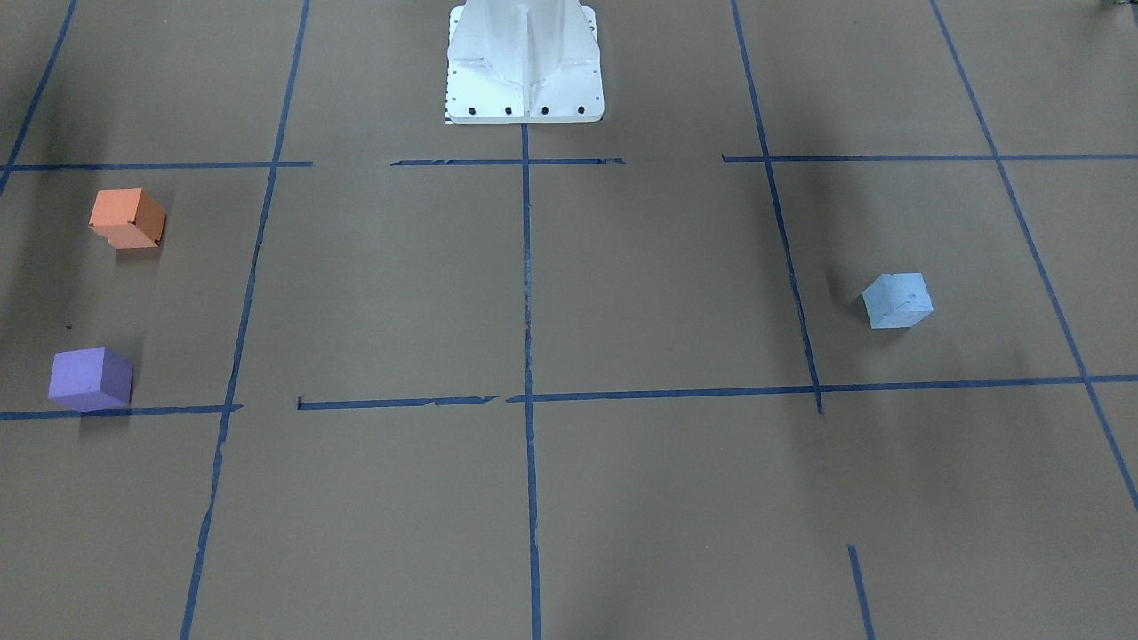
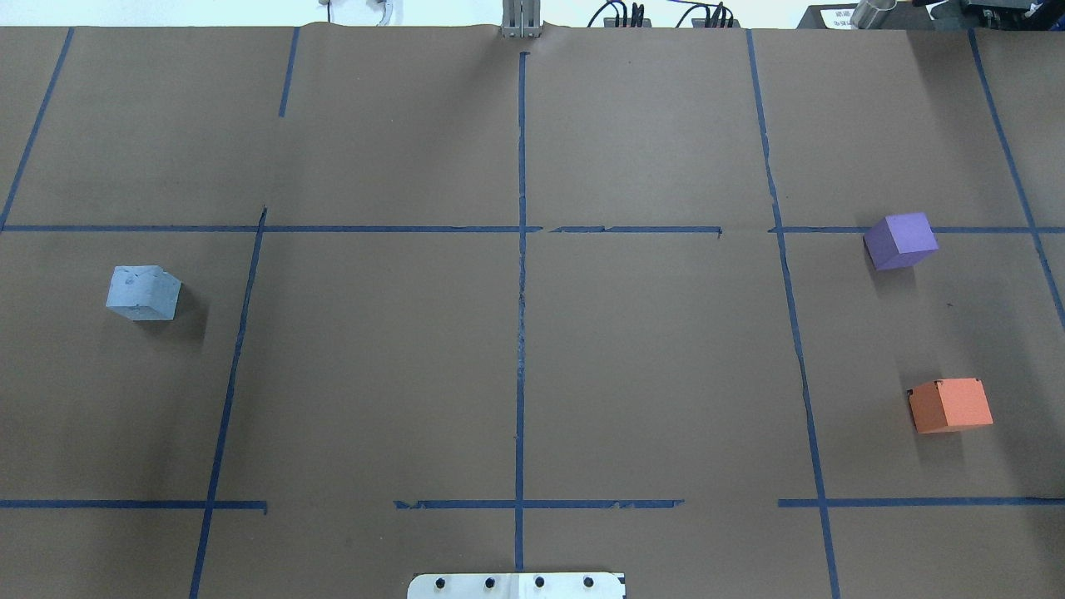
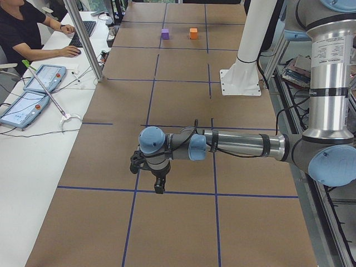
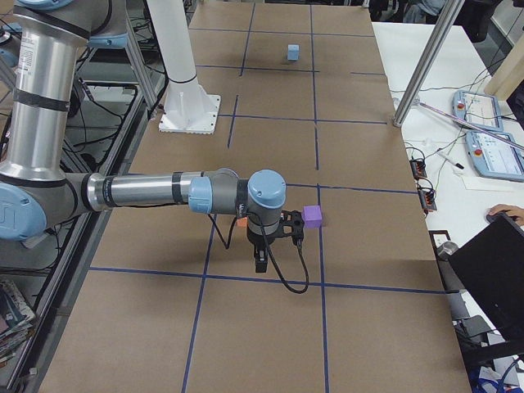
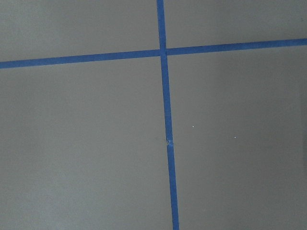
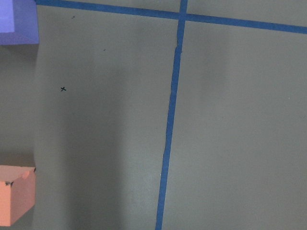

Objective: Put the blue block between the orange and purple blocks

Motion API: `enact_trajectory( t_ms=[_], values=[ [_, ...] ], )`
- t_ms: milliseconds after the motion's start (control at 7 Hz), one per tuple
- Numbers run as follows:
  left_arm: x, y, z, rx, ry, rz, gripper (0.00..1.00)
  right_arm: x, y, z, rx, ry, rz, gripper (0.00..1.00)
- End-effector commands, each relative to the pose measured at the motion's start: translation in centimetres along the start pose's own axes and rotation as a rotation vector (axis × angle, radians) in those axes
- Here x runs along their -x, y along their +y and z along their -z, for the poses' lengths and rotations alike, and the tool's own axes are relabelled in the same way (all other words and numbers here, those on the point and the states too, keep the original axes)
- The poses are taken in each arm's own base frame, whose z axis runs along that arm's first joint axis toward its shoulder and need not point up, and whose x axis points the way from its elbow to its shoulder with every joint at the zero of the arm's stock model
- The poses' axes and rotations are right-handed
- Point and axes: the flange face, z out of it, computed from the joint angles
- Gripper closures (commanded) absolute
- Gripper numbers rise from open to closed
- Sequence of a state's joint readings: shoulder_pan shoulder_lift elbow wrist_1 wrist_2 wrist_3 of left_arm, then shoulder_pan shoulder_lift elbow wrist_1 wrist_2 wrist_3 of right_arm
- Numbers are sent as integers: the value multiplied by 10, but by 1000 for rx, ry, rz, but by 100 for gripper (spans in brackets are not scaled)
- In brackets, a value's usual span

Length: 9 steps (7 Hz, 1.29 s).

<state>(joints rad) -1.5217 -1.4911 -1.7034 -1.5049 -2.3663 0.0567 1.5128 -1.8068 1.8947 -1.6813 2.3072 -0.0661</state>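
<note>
1. Spotted the blue block (image 2: 143,293) way out on the robot's left half of the desk (image 2: 516,374), alone in its taped square and resting flat. Roughly a cube, so no real long axis, just a bit of skew against the tape lines (image 2: 521,249).
2. Orange block (image 2: 949,405) and purple block (image 2: 900,240) over on the robot's right half, well apart from blue. Purple farther out from the robot, orange closer in, bare paper between them. So a gap running near-to-far, not side-to-side.
3. Left end effector (image 3: 159,185) hanging well above the left half, pointed down. Easily the nearer one for the pick, judging by sides. Can't pin down the direction to blue from it though: only a tape cross in the left wrist view, and no blue anywhere in the left side view, probably hidden behind the arm.
4. Right end effector (image 4: 260,260) hovering near purple and orange, basically parked by the drop spot. Both blocks right at the edge of the right wrist view.
5. No call on wide vs narrow for either end effector: only caught in the side views, so can't tell. Blue down on the desk, so not held by anything.
6. Best guess: grab with the left, then a long haul across the centre line, or a hand-off.
</note>
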Motion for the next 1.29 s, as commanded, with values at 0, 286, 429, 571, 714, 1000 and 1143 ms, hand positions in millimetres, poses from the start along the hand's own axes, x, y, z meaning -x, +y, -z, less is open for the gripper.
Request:
enact_trajectory(
  t_ms=[0, 286, 429, 571, 714, 1000, 1143],
  values=[
    [-2, 0, 1, -11, -1, -11, 0, 0, 3, -1, 2, -6, -11, 0],
    [-2, 1, 2, -13, -2, -6, 0, 3, 3, 0, -1, -26, -8, 0],
    [2, 1, -2, -5, -1, 3, 0, 5, 2, 0, -2, -32, -6, 0],
    [-2, 1, 1, -11, 2, -5, 0, 5, 3, -2, 1, -58, -10, 0],
    [-2, -1, 2, -12, -9, -3, 0, 6, 2, -1, -1, -60, -9, 0],
    [-3, -3, 3, -16, -5, -14, 0, 7, 2, 0, -3, -61, -4, 0],
    [-2, 0, 1, -13, -3, -11, 0, 7, 2, 0, -2, -61, -5, 0]
  ],
)
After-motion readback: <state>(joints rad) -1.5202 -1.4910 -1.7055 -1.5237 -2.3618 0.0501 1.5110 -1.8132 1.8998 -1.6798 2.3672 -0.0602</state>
